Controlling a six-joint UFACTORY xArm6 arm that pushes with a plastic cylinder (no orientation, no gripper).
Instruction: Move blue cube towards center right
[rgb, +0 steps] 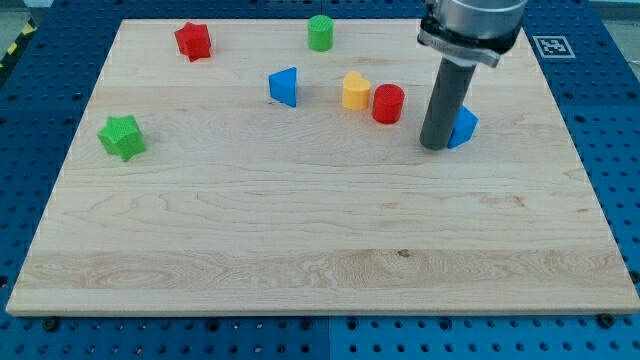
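The blue cube (464, 126) sits on the wooden board (320, 230) at the view's upper right. It is partly hidden behind my rod. My tip (435, 147) rests on the board, touching the cube's left side. A red cylinder (388, 103) stands just left of the rod, apart from it.
A yellow block (356, 91) stands next to the red cylinder. A blue triangular block (284, 86) lies further left. A green cylinder (320, 32) and a red star (193, 41) are near the top edge. A green star (122, 136) is at the left.
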